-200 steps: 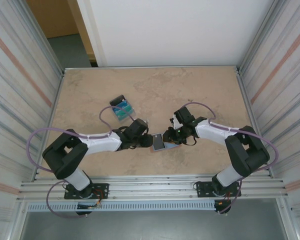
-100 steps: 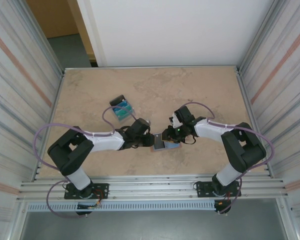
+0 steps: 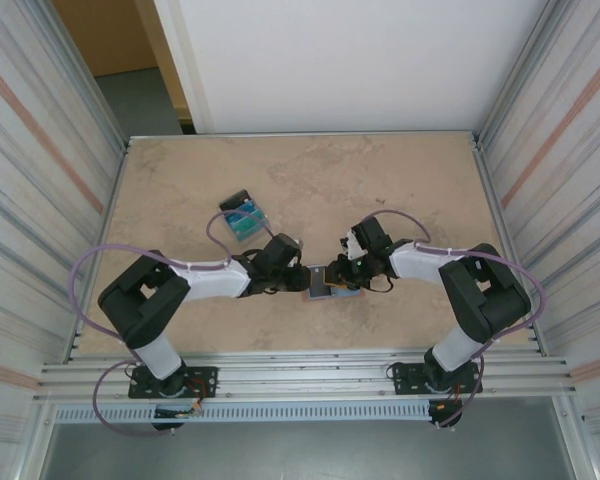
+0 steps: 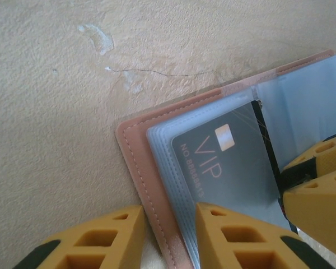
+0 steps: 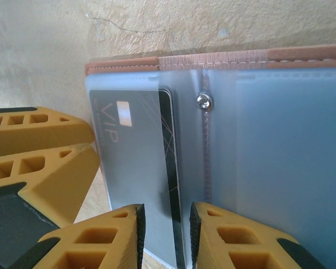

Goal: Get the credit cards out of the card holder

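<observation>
Both arms have edged inward: the left tool (image 4: 171,238) now straddles the edge of the open card holder (image 4: 135,168), the right tool (image 5: 163,238) that of its sleeved black card (image 5: 137,168).

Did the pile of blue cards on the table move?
No. The pile of cards sits at the same spot on the table, same gap from the table's left edge as before.

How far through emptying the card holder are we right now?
Done: a small pile of cards already lies on the table, apart from the wallet. In hand: the card holder lies open, the left gripper straddling its pink edge and the right gripper straddling the edge of the black VIP card. Left: that card sits in its clear sleeve, not yet pulled out.
</observation>
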Controlling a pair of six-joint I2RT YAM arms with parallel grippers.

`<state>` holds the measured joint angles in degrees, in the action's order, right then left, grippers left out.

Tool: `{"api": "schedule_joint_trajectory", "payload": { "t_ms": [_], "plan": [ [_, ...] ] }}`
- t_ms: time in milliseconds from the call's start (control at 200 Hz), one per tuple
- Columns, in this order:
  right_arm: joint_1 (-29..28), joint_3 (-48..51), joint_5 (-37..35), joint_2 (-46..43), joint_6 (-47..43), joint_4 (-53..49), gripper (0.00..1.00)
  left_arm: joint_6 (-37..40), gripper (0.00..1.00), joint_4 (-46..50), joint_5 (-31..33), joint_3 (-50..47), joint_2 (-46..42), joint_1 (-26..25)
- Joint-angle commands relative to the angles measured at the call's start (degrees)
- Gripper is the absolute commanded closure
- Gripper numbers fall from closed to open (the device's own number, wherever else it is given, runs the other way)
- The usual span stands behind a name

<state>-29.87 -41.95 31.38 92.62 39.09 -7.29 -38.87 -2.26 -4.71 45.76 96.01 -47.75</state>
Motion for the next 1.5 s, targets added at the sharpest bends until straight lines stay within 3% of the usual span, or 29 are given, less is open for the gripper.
{"api": "schedule_joint_trajectory", "payload": {
  "t_ms": [0, 606, 1223, 1493],
  "plan": [
    [0.4, 0.5, 1.1, 0.8, 1.4, 1.5, 0.72, 1.2, 0.69, 2.5, 0.3, 0.2, -2.9, -0.5],
    [2.6, 2.9, 7.8, 2.2, 5.1, 11.8, 0.75, 0.3, 0.74, 2.3, 0.1, 1.4, 1.0, -0.9],
    [5.4, 1.6, 13.5, 8.9, 5.9, 20.7, 0.77, -0.6, 0.79, -1.7, -1.3, 2.2, 3.7, 2.6],
    [6.3, 1.7, 16.0, 9.7, 7.1, 24.4, 0.83, -2.1, 0.8, -2.0, -2.2, 1.4, 3.7, 2.6]
  ]
}}
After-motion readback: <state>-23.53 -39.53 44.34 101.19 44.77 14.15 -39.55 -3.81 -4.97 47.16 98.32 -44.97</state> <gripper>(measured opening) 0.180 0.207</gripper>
